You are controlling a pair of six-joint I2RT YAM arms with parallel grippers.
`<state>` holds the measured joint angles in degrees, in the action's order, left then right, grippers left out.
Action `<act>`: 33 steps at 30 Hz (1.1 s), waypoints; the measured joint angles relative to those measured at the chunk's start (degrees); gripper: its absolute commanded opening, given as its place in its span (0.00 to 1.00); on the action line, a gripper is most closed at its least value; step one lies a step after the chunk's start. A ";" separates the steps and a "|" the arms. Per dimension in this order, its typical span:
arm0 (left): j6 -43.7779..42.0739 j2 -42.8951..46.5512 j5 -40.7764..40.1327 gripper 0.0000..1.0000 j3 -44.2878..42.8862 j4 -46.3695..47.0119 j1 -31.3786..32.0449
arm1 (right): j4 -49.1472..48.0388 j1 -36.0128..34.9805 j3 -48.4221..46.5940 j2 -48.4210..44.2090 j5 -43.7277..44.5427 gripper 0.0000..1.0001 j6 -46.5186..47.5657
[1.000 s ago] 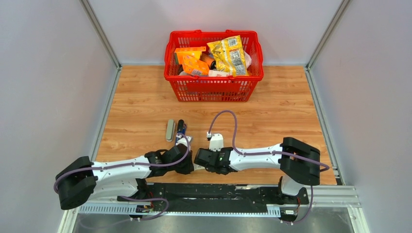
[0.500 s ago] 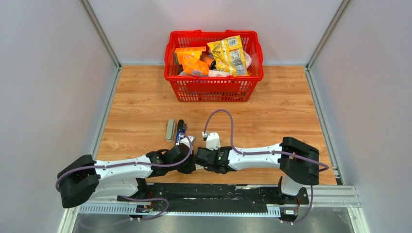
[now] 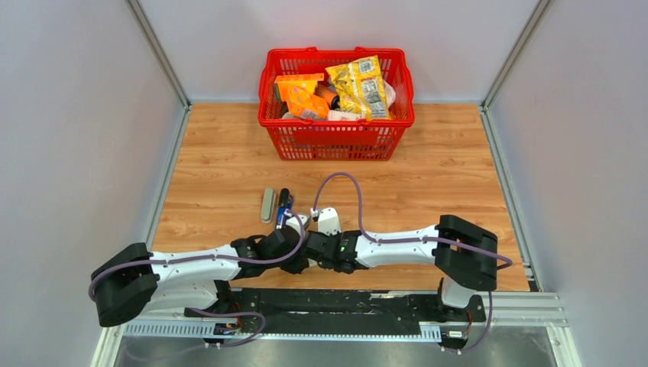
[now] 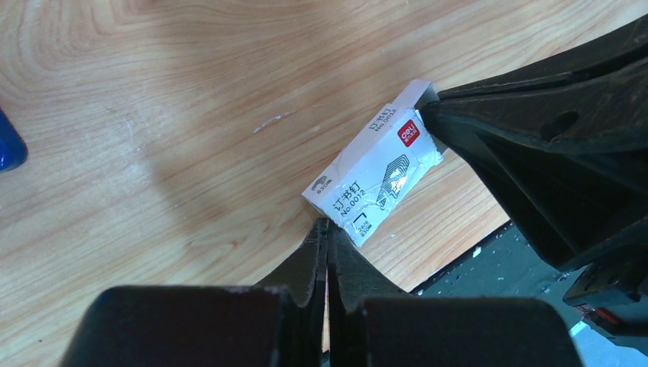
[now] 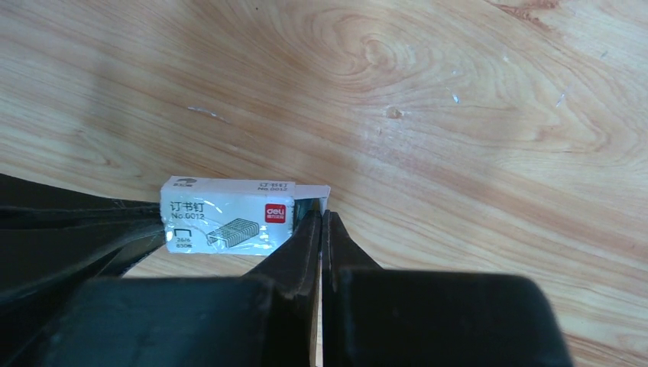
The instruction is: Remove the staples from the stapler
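Note:
The blue stapler [image 3: 284, 205] with its black top end lies on the wooden table [image 3: 428, 191], just beyond both wrists; a blue bit of it shows at the left edge of the left wrist view [image 4: 8, 144]. No loose staples show. A small white staple box [image 4: 374, 172] lies between the grippers and also shows in the right wrist view [image 5: 225, 214]. My left gripper [image 4: 327, 229] is shut, with its tips against the box's short end. My right gripper [image 5: 321, 218] is shut, with its tips at the box's open end flap. In the top view the two grippers meet [image 3: 307, 252] and hide the box.
A grey oblong piece [image 3: 267, 205] lies beside the stapler on its left. A red basket [image 3: 336, 141] of snack packets stands at the back middle. The black base rail [image 3: 344, 302] runs along the table's near edge, close to the box.
My right gripper has only shifted slightly beside the left gripper, and both now touch the white box. The stapler and the grey piece have not moved.

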<state>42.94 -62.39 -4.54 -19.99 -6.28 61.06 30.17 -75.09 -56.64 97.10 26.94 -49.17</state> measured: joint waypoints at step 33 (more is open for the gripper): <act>-2.29 -2.40 1.90 0.00 -0.11 3.93 0.04 | 0.48 4.07 9.35 -11.91 1.14 0.00 1.66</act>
<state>40.64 -64.79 -2.63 -20.10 -2.35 61.10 30.65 -71.02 -47.29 85.19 28.08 -47.51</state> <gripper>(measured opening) 0.006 0.010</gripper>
